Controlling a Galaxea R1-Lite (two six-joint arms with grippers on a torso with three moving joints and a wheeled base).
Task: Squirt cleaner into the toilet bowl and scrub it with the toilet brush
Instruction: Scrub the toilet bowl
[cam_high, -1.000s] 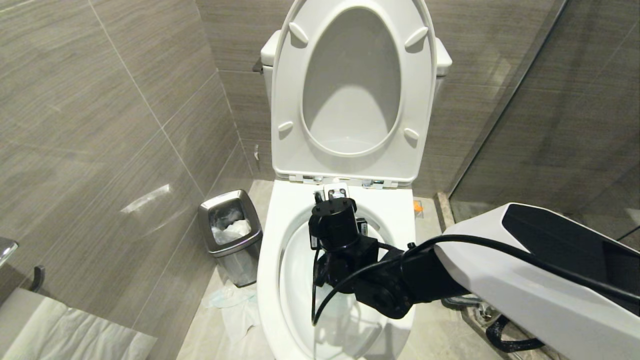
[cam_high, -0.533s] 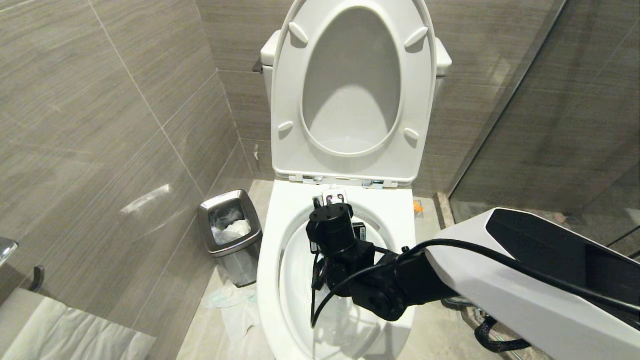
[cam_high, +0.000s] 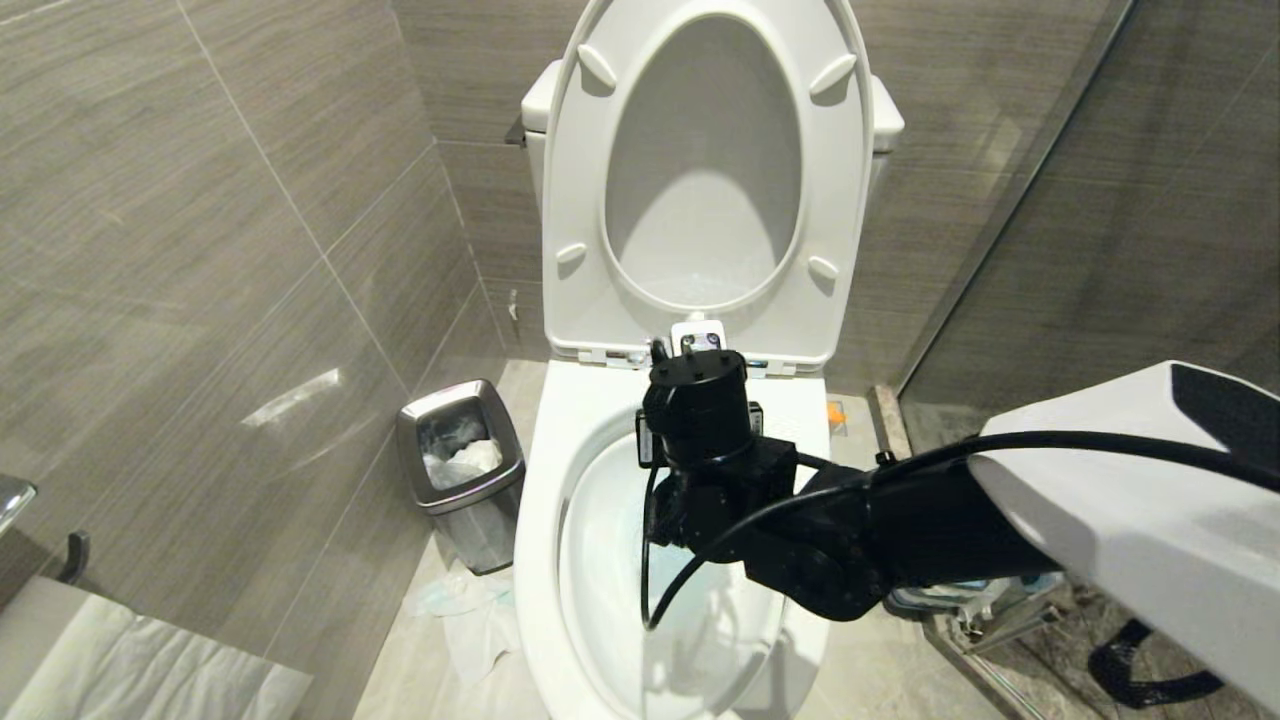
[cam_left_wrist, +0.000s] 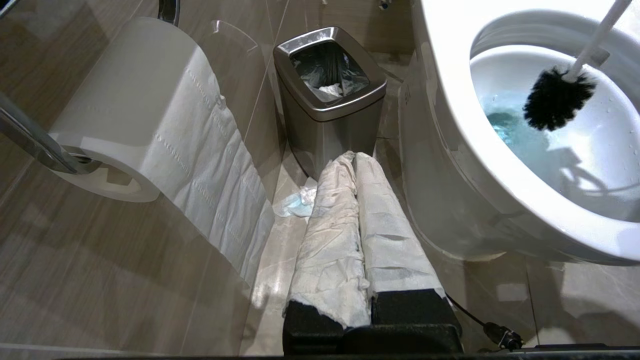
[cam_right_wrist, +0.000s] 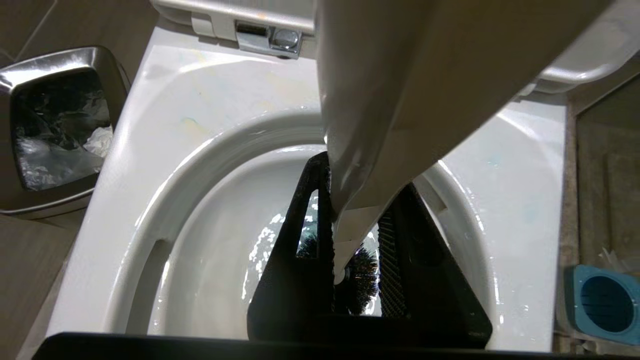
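The white toilet bowl stands with seat and lid raised. In the left wrist view teal-blue cleaner tints the water in the toilet bowl. The toilet brush's black head hangs inside the basin just over that water, on its white handle. My right gripper is shut on the handle, and the brush head shows below the black fingers. In the head view the right wrist covers the gripper and the brush. My left gripper, its fingers wrapped in white paper, is shut and empty beside the bowl.
A small steel waste bin stands on the floor left of the toilet. A toilet roll hangs on the left wall. A blue brush holder sits on the floor right of the bowl. A glass partition closes the right side.
My right arm has lifted and shifted toward the back of the bowl, so its wrist now sits near the seat hinges. Nothing else has moved.
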